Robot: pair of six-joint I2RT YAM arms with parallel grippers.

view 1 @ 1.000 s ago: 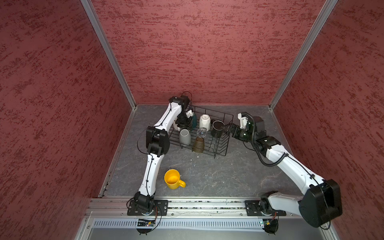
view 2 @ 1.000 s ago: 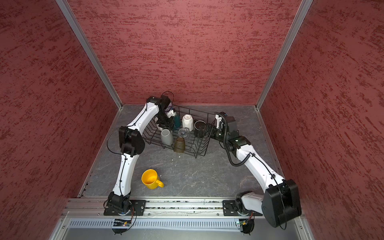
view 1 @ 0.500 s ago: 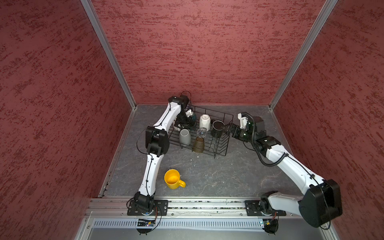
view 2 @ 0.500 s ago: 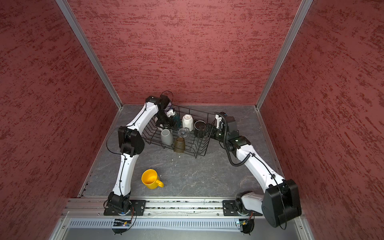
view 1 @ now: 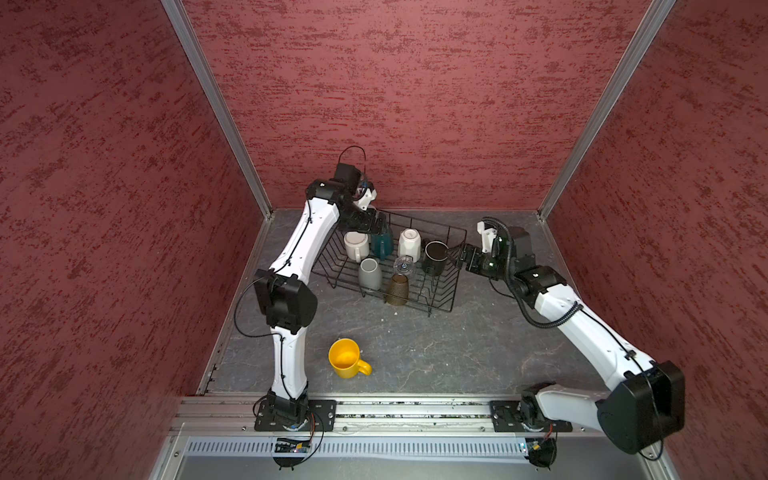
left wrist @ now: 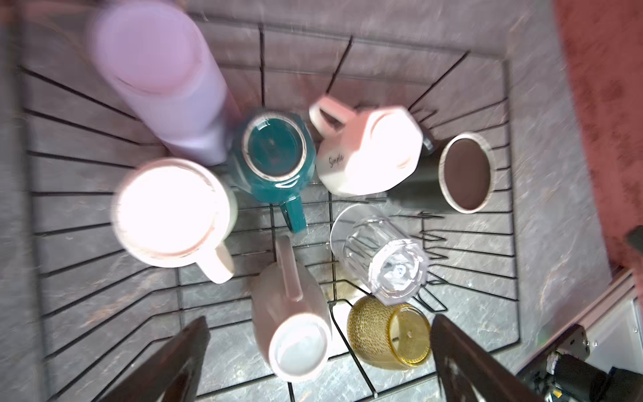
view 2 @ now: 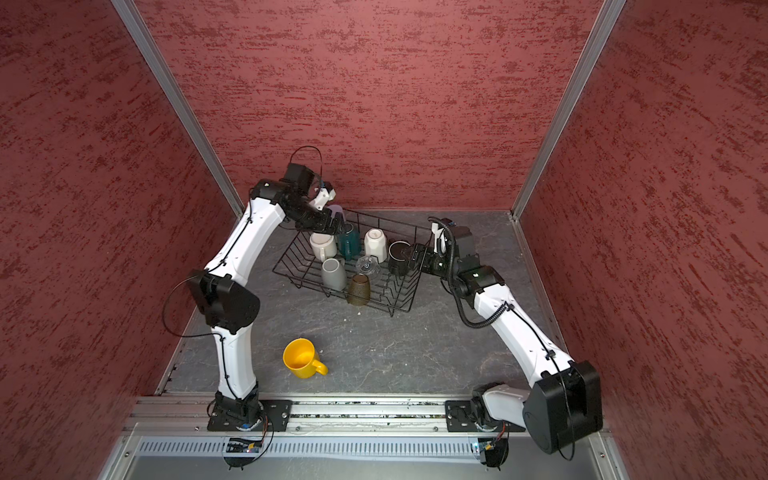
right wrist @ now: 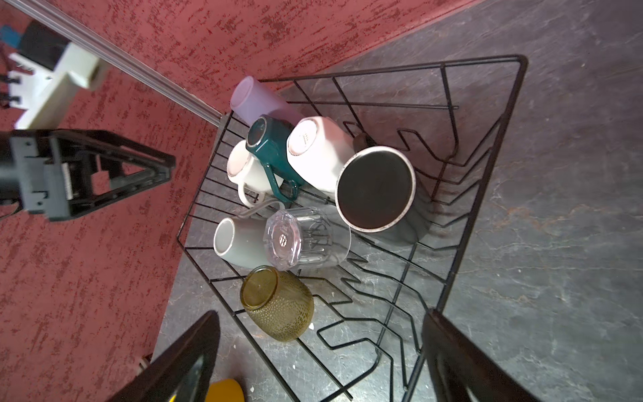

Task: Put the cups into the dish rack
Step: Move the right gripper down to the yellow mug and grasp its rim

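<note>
The black wire dish rack (view 1: 432, 308) holds several cups bottom up or tilted: white, teal (view 1: 382, 243), white faceted (view 1: 409, 245), black (view 1: 434, 257), grey (view 1: 370, 273), clear glass (view 1: 404, 265) and amber (view 1: 397, 289). A lavender tumbler (left wrist: 156, 76) leans in the rack's far left corner. The yellow mug (view 1: 345, 358) stands upright on the floor in front. My left gripper (view 1: 374, 226) hovers over that far left corner, open and empty (left wrist: 318, 323). My right gripper (view 1: 459, 253) is at the rack's right rim beside the black mug, open and empty (right wrist: 320, 315).
Red textured walls close in the grey floor (view 1: 457, 353) on three sides, and the rack sits near the back wall. A metal rail (view 1: 395, 411) with both arm bases runs along the front edge. The left arm's elbow (view 1: 286, 301) hangs left of the rack.
My left gripper's jaws have widened and it has lifted well up over the rack's far left corner. The right arm stays almost where it was.
</note>
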